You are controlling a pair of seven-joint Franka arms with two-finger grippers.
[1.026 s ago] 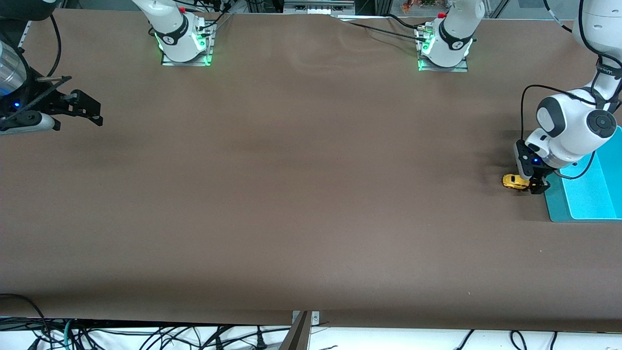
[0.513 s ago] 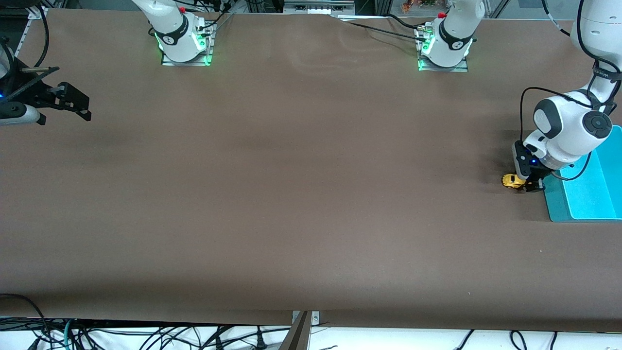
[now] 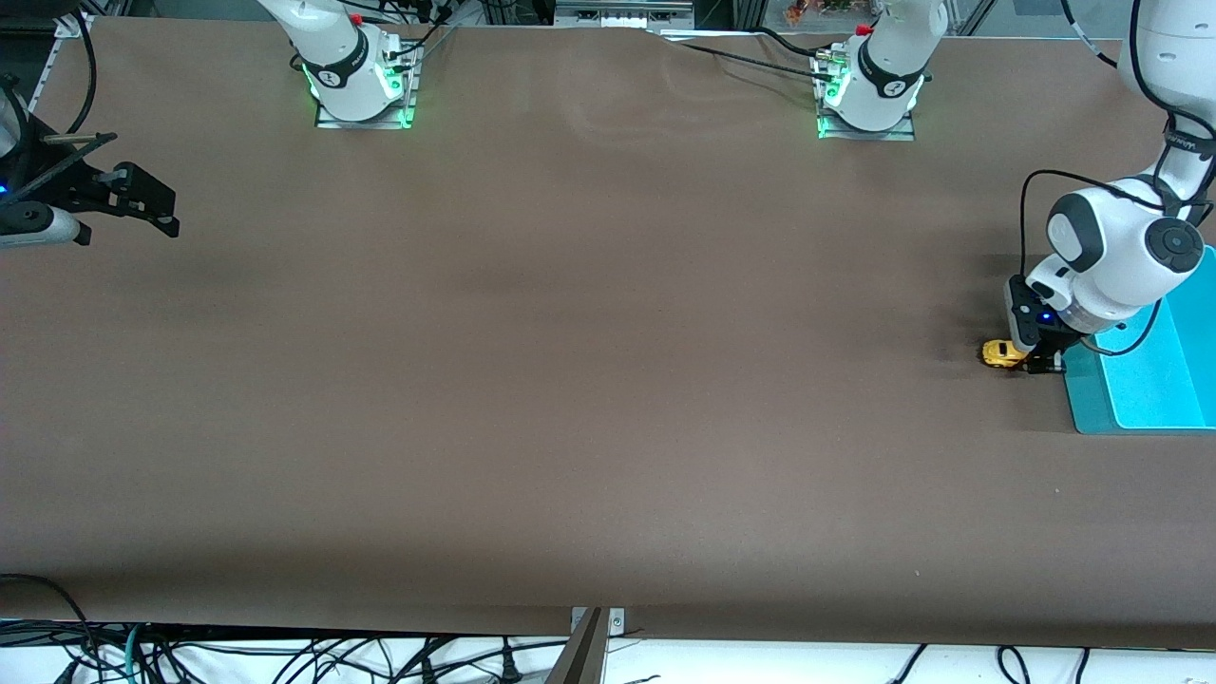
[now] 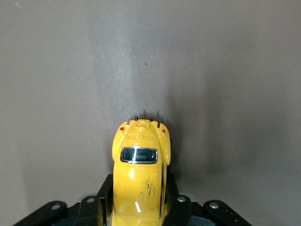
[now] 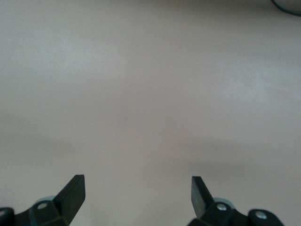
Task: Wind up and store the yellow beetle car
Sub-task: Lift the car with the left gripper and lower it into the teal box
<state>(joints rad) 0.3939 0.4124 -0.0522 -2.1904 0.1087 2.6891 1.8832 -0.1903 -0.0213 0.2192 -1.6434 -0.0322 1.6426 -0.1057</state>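
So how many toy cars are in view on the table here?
1. The yellow beetle car sits on the table by the teal bin, at the left arm's end, clamped in the left gripper. The right gripper hangs open over bare table. Nothing suggests hidden ones.

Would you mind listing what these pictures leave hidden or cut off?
- Yellow beetle car: in the left wrist view its front end is cut by the picture's edge; in the front view the left gripper, shut on it, covers part.
- Blue bin: front view's edge cuts it.
- Right gripper, open, waiting: its arm runs off the front view.
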